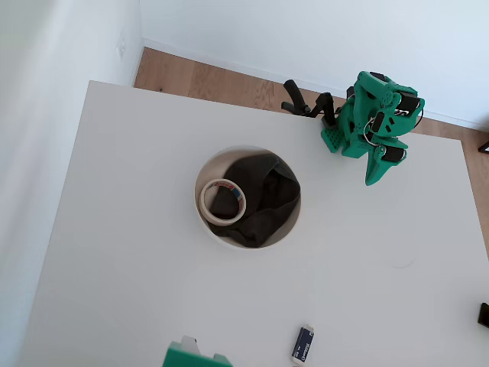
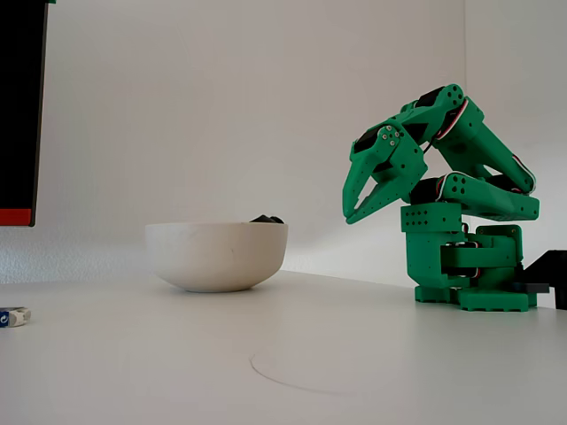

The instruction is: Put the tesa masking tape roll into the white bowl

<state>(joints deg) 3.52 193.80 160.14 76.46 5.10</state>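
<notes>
We list: one small cream-white tesa masking tape roll (image 1: 223, 201) lying inside the large round white bowl (image 1: 200, 218) at centre frame overhead, on dark grey cloth (image 1: 263, 195). Green end effector (image 2: 352, 211) folded back at right in the fixed view, fingers pressed together, holding nothing. Small dark blue rectangular item (image 1: 302, 345) on the white table (image 1: 114, 267), bottom edge.

Bright, even daylight in both views, pics sharp. Soft shadow under the white bowl (image 2: 217, 256) at 6 o'clock, no glare, wall slightly blown out.
</notes>
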